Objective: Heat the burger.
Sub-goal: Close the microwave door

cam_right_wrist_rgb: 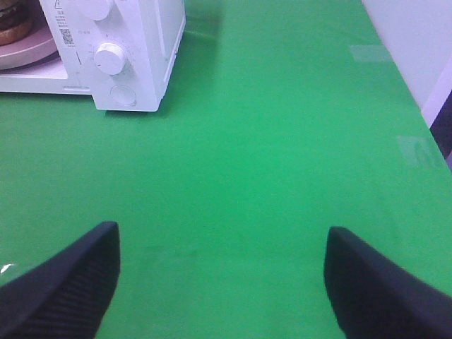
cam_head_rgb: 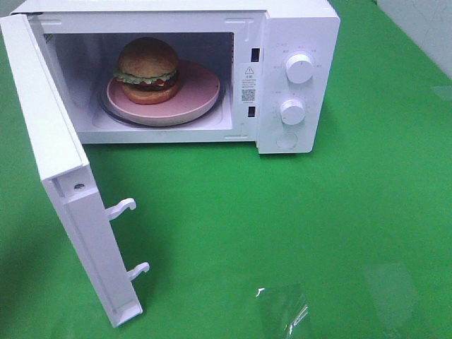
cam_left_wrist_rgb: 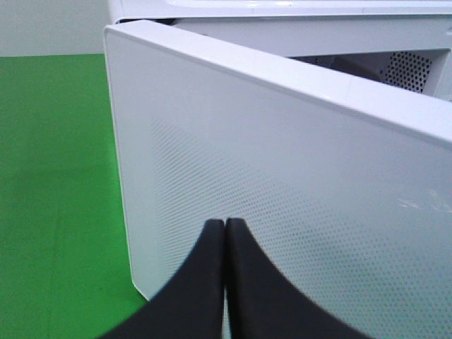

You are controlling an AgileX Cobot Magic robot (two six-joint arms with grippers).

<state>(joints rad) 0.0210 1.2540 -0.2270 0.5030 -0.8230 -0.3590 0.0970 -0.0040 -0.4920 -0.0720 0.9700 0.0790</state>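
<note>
- burger (cam_head_rgb: 147, 68) sits inside the open microwave (cam_head_rgb: 300, 28), on a pink plate (cam_head_rgb: 201, 95), toward the plate's left-back side in the high view
- plate rests on the glass turntable (cam_head_rgb: 106, 106) in the cavity
- left gripper (cam_left_wrist_rgb: 224, 229): jaws pressed together, nothing between them; tips close to the outer face of the door (cam_left_wrist_rgb: 282, 183), contact can't be told
- burger not visible in the left wrist view, the door panel blocks it
- right gripper (cam_right_wrist_rgb: 222, 236): jaws spread wide, empty, over the bare green table (cam_right_wrist_rgb: 268, 155)
- burger well apart from the right jaws; only a sliver of it (cam_right_wrist_rgb: 13, 18) shows at the frame edge, past the microwave's control panel
- neither gripper shows in the high view
- burger look: round, glossy golden-brown top bun, frilly green lettuce, dark patty with a bit of red, lighter bottom bun; upright, layers stacked straight
- door swung wide open to the left, two latch hooks (cam_head_rgb: 121, 207) on its edge
</note>
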